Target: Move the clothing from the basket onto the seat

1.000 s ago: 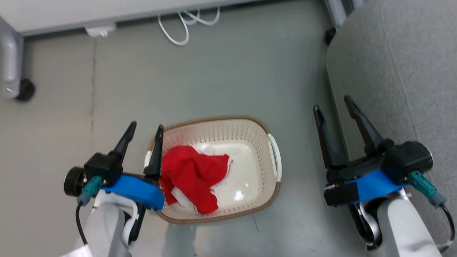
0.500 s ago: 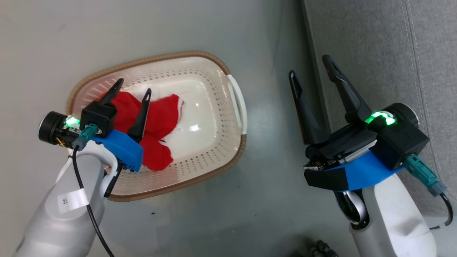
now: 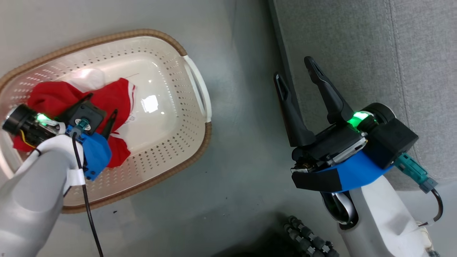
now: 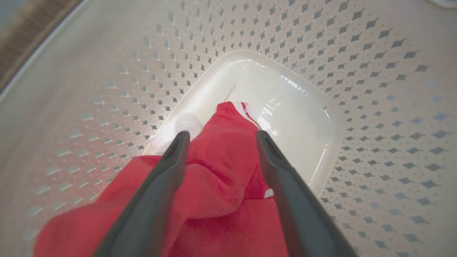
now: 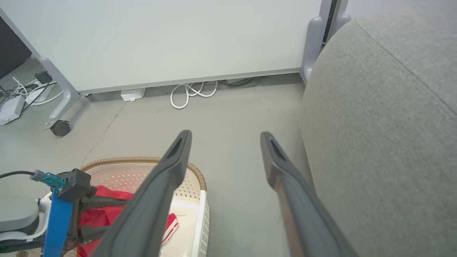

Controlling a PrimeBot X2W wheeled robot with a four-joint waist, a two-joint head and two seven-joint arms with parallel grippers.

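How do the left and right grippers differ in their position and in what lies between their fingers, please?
The left gripper is down inside the basket; the right gripper hangs over the floor beside the seat. The left gripper's fingers straddle the red clothing; the right gripper's have nothing between them. Both are open.

Grey floor and wall-side clutter ahead of my right gripper [image 5: 225,135]

Bare grey floor [image 5: 228,114] runs forward from it to a white panel [image 5: 160,39]. Straight ahead, at the panel's foot, lies a looped white cable [image 5: 185,94], with a small white box [image 5: 132,95] just left of it. Farther left a grey leg [image 5: 59,91] stands on a black castor [image 5: 60,127]. Ahead and right rises a grey post [image 5: 312,43].
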